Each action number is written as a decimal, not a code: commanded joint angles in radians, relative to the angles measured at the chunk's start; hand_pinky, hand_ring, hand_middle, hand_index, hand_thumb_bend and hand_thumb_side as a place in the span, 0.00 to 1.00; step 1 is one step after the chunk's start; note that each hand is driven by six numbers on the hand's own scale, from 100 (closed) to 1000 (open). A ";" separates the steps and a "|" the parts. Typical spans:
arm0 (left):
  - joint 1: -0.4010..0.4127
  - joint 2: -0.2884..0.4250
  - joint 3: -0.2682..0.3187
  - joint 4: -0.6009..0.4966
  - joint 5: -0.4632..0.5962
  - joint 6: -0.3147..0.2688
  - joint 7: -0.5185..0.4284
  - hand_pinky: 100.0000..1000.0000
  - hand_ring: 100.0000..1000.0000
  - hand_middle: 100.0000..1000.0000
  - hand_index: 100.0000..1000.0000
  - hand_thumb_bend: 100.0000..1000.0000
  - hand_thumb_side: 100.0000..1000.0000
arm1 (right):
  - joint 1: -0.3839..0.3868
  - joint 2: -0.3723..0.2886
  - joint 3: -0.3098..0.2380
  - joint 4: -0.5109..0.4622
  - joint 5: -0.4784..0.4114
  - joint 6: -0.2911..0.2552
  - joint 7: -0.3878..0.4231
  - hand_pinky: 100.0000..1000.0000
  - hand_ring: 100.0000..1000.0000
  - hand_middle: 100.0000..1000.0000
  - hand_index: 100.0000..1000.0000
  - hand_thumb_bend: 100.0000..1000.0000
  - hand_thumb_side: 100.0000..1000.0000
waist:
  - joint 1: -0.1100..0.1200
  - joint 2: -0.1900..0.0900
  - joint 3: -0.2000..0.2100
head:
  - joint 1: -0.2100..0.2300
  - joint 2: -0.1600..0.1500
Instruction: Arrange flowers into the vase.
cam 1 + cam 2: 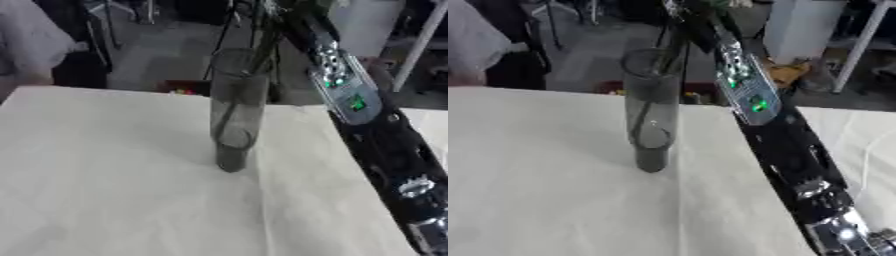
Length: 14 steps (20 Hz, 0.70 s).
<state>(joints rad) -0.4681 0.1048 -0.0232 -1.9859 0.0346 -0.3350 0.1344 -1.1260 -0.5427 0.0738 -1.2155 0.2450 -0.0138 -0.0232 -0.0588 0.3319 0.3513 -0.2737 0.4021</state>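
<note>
The right hand [696,14] was raised at the top edge of the view, above and just behind the vase's mouth; whether its fingers were curled or straight could not be told, since dark stems and leaves overlapped it. The right arm [385,145], black with a silver section showing green lights, ran from the lower right corner diagonally up to that hand. Thin dark stems [261,55] descended from the hand's area into the vase [236,107], reaching toward its base. The vase, a tall smoky glass cylinder, stood upright near the middle of the table [105,175], which was covered in a cream cloth. The left hand appeared in neither view.
</note>
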 commanded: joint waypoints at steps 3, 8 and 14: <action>-0.009 0.007 0.005 -0.014 0.000 0.002 -0.001 0.39 0.56 0.72 0.80 0.00 1.00 | -0.023 -0.038 -0.009 -0.030 0.078 0.008 0.029 0.74 1.00 0.39 0.33 0.15 0.92 | 0.005 -0.025 0.000 | 0.004 -0.014; -0.008 0.008 0.005 -0.014 -0.001 0.004 -0.001 0.39 0.56 0.72 0.80 0.00 1.00 | -0.021 -0.047 -0.010 -0.035 0.121 0.012 0.072 0.79 1.00 0.44 0.39 0.20 0.99 | 0.004 -0.027 -0.001 | 0.006 -0.014; -0.007 0.010 0.005 -0.014 -0.001 0.005 0.000 0.39 0.56 0.72 0.80 0.00 1.00 | -0.018 -0.063 -0.013 -0.047 0.166 0.000 0.156 0.83 1.00 0.52 0.49 0.24 1.00 | 0.005 -0.031 -0.006 | 0.010 -0.014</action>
<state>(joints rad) -0.4674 0.1048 -0.0232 -1.9859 0.0346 -0.3331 0.1335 -1.1261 -0.5703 0.0734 -1.2361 0.3978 -0.0101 0.1160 -0.0587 0.3267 0.3457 -0.2654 0.4020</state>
